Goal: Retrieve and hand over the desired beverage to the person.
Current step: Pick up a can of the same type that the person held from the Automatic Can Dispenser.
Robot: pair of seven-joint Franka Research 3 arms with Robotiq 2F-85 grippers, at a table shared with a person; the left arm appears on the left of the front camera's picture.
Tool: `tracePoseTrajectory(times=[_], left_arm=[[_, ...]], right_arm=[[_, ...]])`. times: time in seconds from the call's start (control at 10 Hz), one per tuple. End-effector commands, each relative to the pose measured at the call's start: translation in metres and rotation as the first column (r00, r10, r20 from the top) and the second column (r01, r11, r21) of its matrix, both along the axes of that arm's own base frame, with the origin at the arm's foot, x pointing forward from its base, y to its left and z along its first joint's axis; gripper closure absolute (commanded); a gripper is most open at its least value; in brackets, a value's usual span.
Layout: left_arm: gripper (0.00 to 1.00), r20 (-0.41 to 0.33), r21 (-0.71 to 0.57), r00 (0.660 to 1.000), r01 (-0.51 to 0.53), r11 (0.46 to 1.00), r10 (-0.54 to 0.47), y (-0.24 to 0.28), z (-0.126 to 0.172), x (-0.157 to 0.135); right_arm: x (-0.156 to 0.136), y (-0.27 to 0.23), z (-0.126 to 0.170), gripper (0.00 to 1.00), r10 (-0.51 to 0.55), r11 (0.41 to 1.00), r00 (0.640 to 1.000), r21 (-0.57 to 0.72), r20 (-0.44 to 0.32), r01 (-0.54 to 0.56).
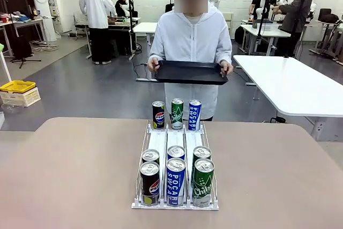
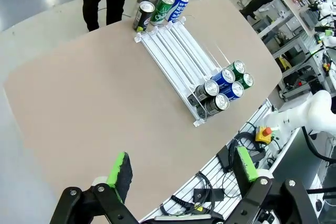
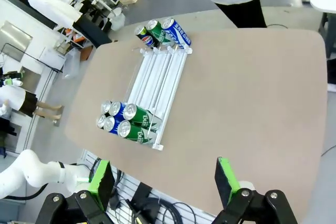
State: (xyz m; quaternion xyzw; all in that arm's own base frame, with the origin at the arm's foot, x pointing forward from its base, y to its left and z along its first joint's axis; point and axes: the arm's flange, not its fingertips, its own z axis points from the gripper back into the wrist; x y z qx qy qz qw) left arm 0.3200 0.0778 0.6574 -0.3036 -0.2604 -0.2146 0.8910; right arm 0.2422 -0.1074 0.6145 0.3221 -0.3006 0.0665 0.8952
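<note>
My left pincer (image 2: 183,167) and right pincer (image 3: 164,181) hang released, cans (image 2: 226,77) racked on tabletop (image 2: 79,93) ahead for grabbing, person (image 1: 190,41) beyond holding tray (image 1: 190,72) out, likely to receive one.

Rack (image 1: 161,141) centred on table (image 1: 80,175); six cans (image 1: 176,181) near end, three far end; person (image 1: 190,38) behind with tray (image 1: 190,72).

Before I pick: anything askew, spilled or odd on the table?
Nothing spilled or tipped. One oddity: at the far end of the rack, the green can and blue can sit swapped against the lane order of the near cans.
</note>
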Motion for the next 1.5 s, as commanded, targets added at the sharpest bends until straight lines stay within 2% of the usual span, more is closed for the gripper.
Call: tracePoseTrajectory(times=[0.0,1.4], left_arm=[[0.0,0.009,-0.01,1.0,0.02,1.0,-0.02,0.002,0.0004,0.0003],[0.0,0.009,-0.01,1.0,0.02,1.0,-0.02,0.002,0.0004,0.0003]], right_arm=[[0.0009,0.0011,-0.0004,0.0,0.022,1.0,1.0,0.011,0.009,-0.022],[0.0009,0.0011,-0.0004,0.0,0.022,1.0,1.0,0.011,0.009,-0.022]])
